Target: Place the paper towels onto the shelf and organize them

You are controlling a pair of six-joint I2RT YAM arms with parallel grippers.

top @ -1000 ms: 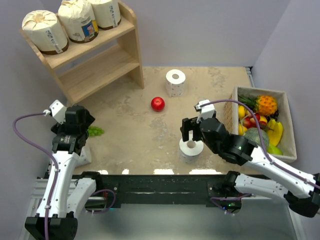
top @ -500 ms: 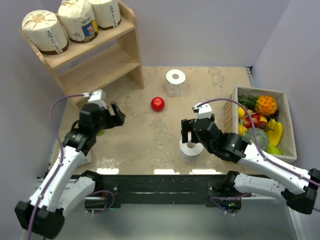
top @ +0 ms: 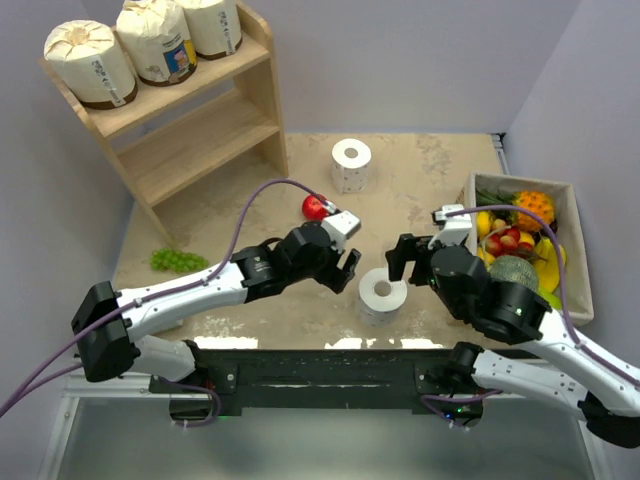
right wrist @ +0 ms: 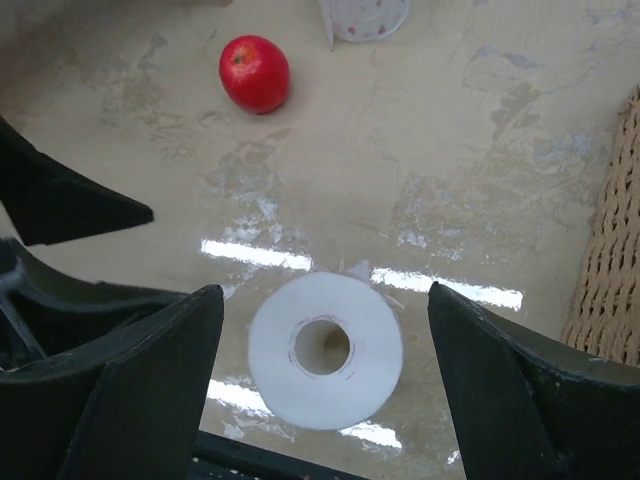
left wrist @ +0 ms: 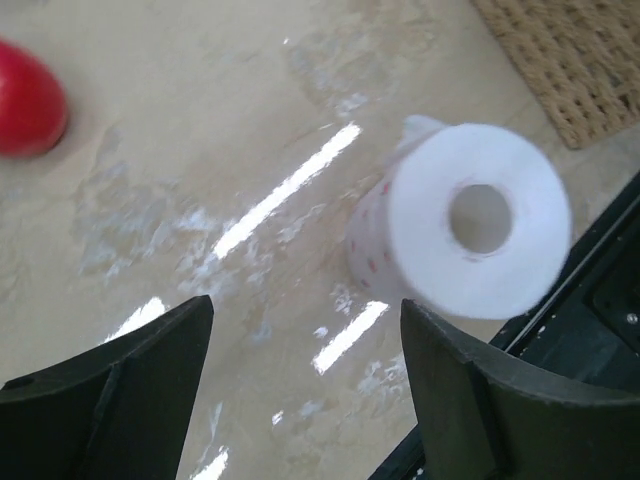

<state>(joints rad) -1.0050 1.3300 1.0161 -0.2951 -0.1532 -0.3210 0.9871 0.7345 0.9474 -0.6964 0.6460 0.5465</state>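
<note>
The left arm is stretched low from its base at the near left corner toward the middle of the near edge of the surface, with the forearm nearly level and its cable arched above it. The left gripper is held with its fingers apart and is aimed at the bare white roll, which stands on end at the near edge. That roll is near the fingertips but is not touched by them.

The right arm is bent up over the near right part of the surface. The right gripper is hung over the same roll and tilted downward, with its fingers spread narrower than the roll and closed on nothing.

A second bare roll stands well apart near the far edge. Three wrapped rolls are lined up on the top tier of the shelf at the far left corner. A red apple is partly hidden behind the left wrist. Grapes are seen by the left edge and a fruit basket by the right edge.
</note>
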